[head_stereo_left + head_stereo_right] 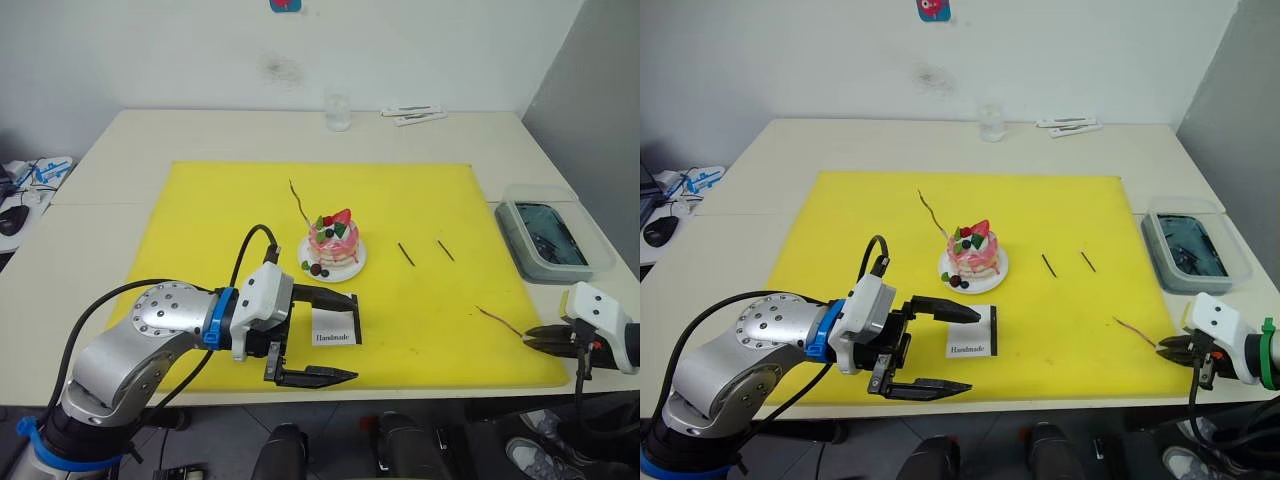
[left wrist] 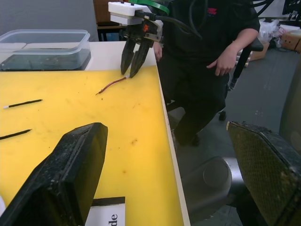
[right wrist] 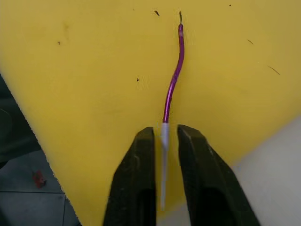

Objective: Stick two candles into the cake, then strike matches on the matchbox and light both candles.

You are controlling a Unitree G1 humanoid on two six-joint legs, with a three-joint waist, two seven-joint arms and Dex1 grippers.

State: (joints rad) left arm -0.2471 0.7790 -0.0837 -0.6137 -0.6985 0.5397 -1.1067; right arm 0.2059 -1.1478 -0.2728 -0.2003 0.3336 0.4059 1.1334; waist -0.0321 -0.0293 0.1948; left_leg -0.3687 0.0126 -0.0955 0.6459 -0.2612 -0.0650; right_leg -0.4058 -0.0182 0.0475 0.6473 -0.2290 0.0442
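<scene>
Straddling the pale tip of a thin, curved brownish candle (image 3: 172, 84) at the yellow mat's (image 1: 420, 200) near right corner, the right gripper (image 3: 164, 141) is narrowly open; it should be closed squarely before lifting. The left gripper (image 1: 335, 338) hovers wide open near the white matchbox (image 1: 335, 328).

The white matchbox (image 1: 973, 336) on the yellow mat (image 1: 840, 220) reads "Handmade" in black; nothing else here is legible.

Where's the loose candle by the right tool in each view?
Left eye: candle on the yellow mat's near right corner, by the right tool.
Right eye: candle, same corner.
Left wrist: candle trailing from the right tool's tips.
Right wrist: candle's pale end between its fingers.
Shared landmark: yellow mat.
</scene>
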